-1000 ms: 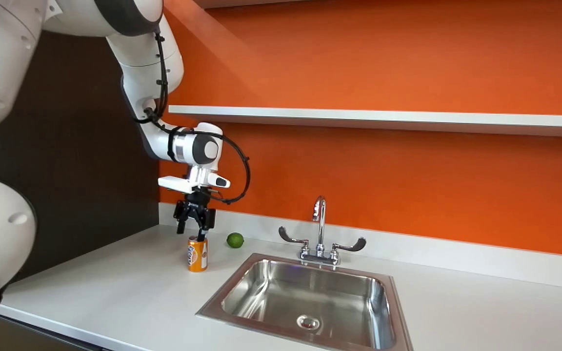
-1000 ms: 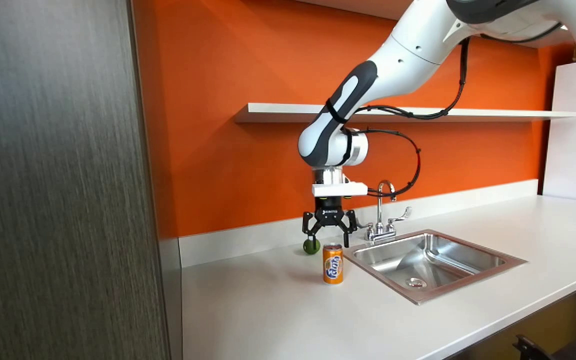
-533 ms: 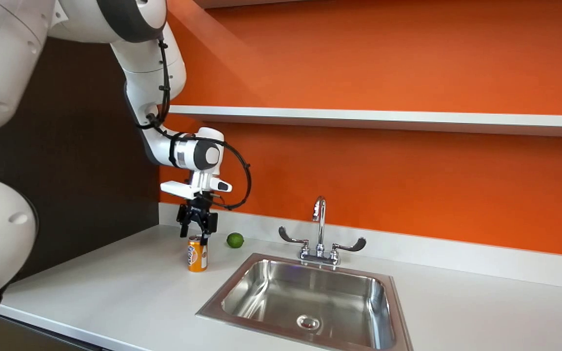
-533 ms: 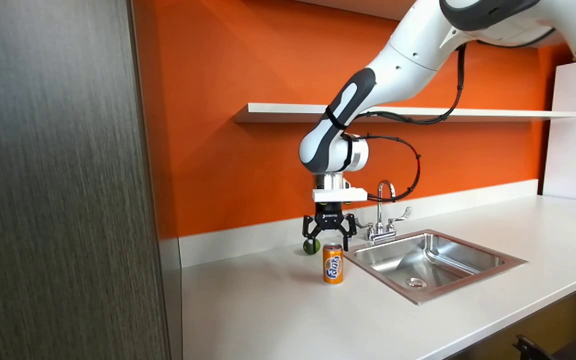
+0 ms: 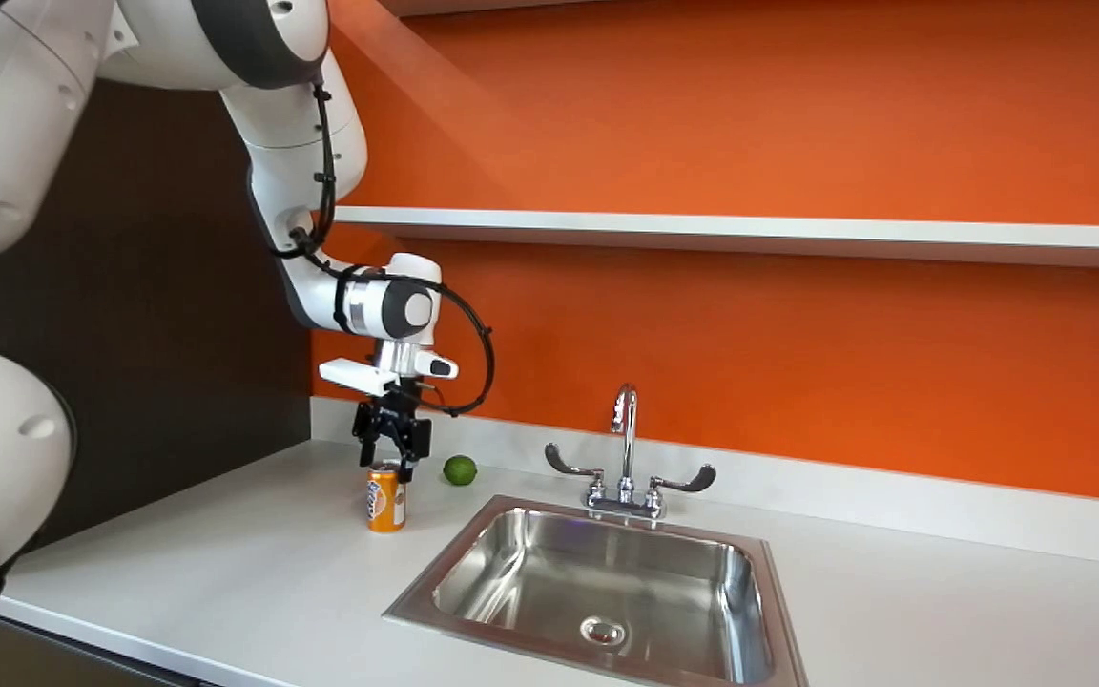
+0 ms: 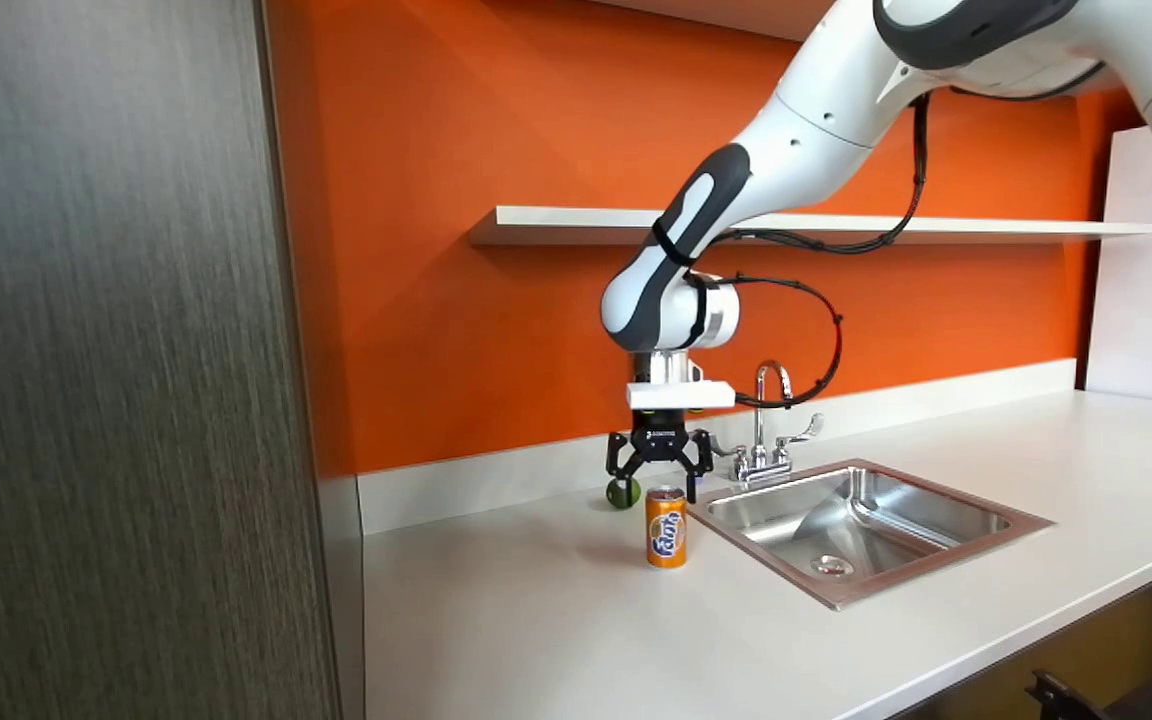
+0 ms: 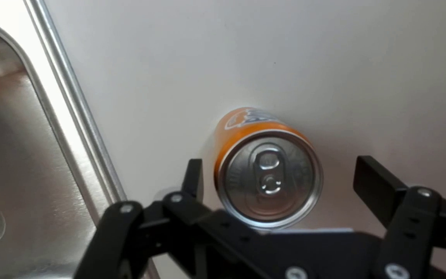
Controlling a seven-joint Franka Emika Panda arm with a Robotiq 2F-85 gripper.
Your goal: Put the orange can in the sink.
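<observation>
Along the left edge of the wrist view lies the sink [image 7: 74,128], its flat rim running at a slant; next comes a strip of pale desk [image 7: 149,66], then the gripper [image 7: 281,172], parted and with nothing clamped in it: the sink-side finger [image 7: 195,176], the can [image 7: 267,174], and, past a wider gap, the far finger [image 7: 378,186]. The can stands upright on the desk, touching neither finger as far as this view shows, and sits off-centre, nearer the sink-side one. That offset is, I judge, what the coming grasp turns on. The can's long axis is vertical and matches the gripper, which points down in both exterior views with its tips looking about level with the lid; whether they reach below it I cannot tell. A small lowering, shifted slightly sinkward, would likely put a finger on each side of the body. Left to right across an exterior view, the panel [image 5: 149,286] is dark and matt; the arm [image 5: 292,157] has a smooth white shell; the can is a small cylinder of glossy orange metal, its lid silvery; the lime [image 5: 460,469] is green and round; the sink is a rectangular, round-cornered basin of shiny steel, streaked with reflections around a circular drain [image 5: 602,631]; the faucet [image 5: 629,453] is polished chrome, an arched spout between two lever handles.
</observation>
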